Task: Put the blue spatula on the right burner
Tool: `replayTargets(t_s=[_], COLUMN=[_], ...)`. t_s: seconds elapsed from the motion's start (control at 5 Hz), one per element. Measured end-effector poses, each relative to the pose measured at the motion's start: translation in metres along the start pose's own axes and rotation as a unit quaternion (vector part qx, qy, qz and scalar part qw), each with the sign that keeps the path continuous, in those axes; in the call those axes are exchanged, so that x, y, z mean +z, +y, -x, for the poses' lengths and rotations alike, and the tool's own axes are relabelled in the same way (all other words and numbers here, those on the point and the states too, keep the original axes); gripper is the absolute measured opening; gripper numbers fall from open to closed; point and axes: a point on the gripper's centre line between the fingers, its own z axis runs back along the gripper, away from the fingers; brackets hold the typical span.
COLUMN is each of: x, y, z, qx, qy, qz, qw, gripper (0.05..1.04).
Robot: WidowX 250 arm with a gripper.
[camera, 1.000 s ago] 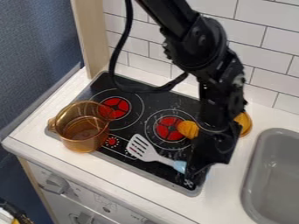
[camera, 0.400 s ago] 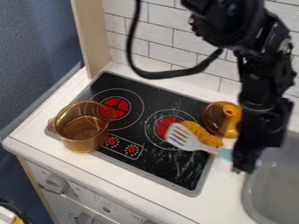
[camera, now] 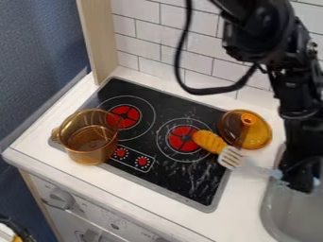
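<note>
Tool (camera: 301,178) hangs at the right over the sink (camera: 283,212), closed on the blue handle end of the spatula (camera: 252,168). We have the slotted head pointing left, above the right edge of the stove (camera: 180,177), to the right of the right burner (camera: 182,138). Yellow ridged toy (camera: 207,140) sits partly over that burner; can't tell if the head touches it. Amber lid (camera: 260,134) is just beyond, amber pot (camera: 88,150) near left.

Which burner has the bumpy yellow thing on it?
The right burner: the bumpy yellow thing lies partly over it. The left burner has none.
</note>
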Motion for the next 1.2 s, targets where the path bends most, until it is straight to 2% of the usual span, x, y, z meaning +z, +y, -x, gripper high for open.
replayTargets(t_s=[0.2,0.6,0.8,1.2], x=[-0.002,-0.004,-0.005,0.0], y=[0.008,0.007,0.004,0.005], z=[-0.016,-0.024,-0.015,0.02], qx=[-0.027,-0.042,-0.027,0.015], qy=[-0.014,-0.016,-0.011,0.007], qz=[0.0,0.002,0.005,0.001], qw=[0.9995,0.999,0.9996,0.9999], gripper=[0.324,0.324,0.324,0.324])
